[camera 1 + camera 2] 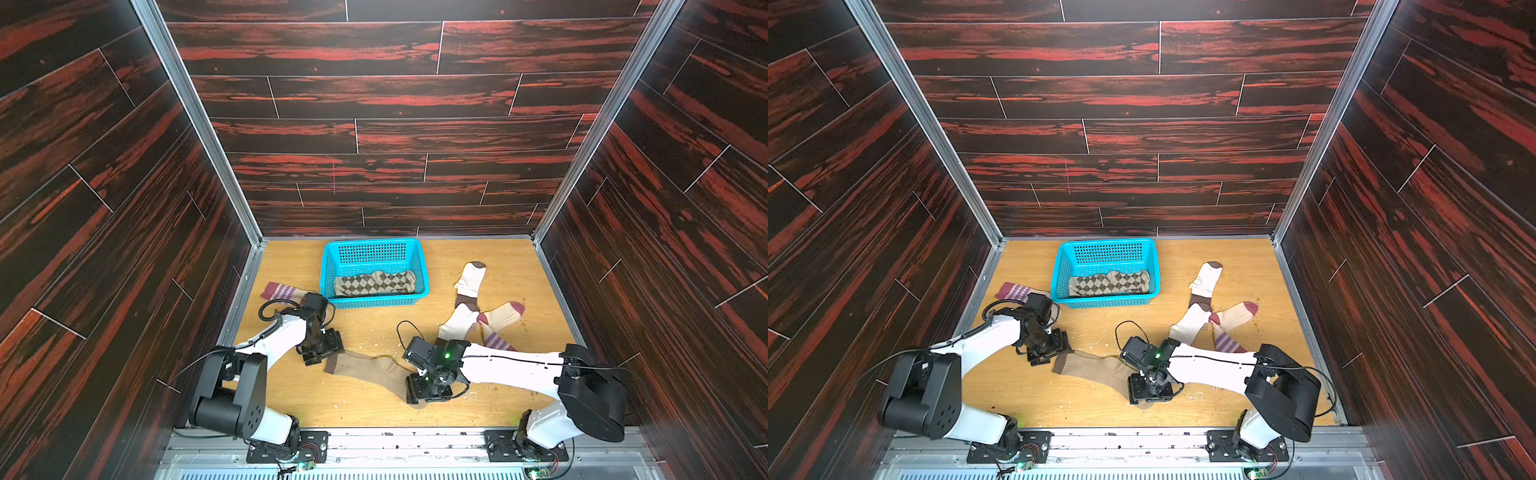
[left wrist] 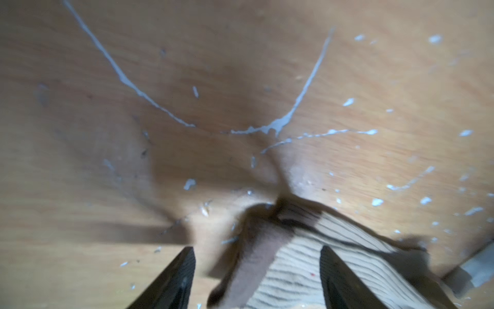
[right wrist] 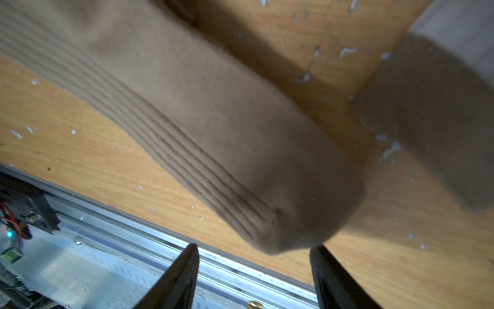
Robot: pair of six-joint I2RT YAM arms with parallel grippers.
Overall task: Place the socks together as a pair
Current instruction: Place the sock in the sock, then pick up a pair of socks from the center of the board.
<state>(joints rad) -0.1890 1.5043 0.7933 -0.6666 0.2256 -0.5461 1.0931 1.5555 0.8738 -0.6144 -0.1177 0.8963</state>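
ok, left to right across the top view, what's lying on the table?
Purple-striped sock → blue basket holding argyle socks → white brown-banded socks → cream sock with maroon toe. Ribbed tan sock skipped: it spans the basket's width, nearer the front.

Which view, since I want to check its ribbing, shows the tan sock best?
Right wrist: the tan sock fills it, ribs clear. Left wrist shows only its blurred cuff end. Both top views show it small, toe end hidden by the right arm.
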